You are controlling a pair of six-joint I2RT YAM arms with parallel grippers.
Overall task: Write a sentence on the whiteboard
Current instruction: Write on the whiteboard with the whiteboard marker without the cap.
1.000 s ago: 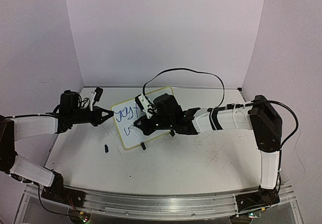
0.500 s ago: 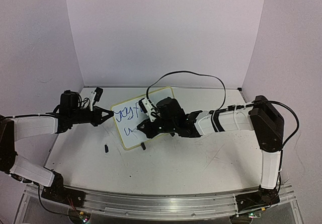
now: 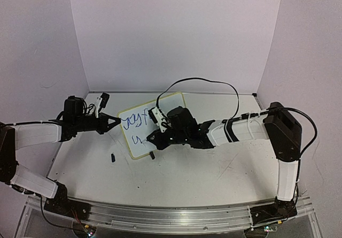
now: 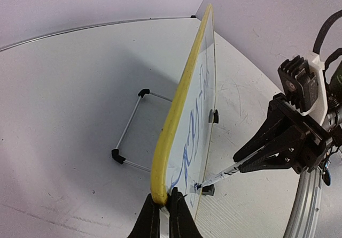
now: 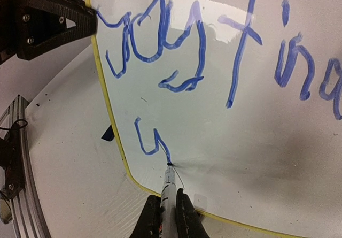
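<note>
On your desk, a small dark piece lay near the front left corner of the whiteboard, with faint pen marks on the surface around it. A black cable arched up from your right arm over the far side of the board. Seen from above, your right wrist and its camera covered the board's right half.

The whiteboard stood tilted on its wire stand, left of centre on the desk, between your two arms. Your left arm reached in low from the left, and your left gripper was pinched tight on the yellow frame at the board's left edge. Your right arm stretched across from the right. Your right gripper was clamped on a marker, whose tip touched the board at the end of a blue "u" beginning the second line.

The first line of blue writing ran off the edge of the right wrist view, and I could not read it with certainty.
</note>
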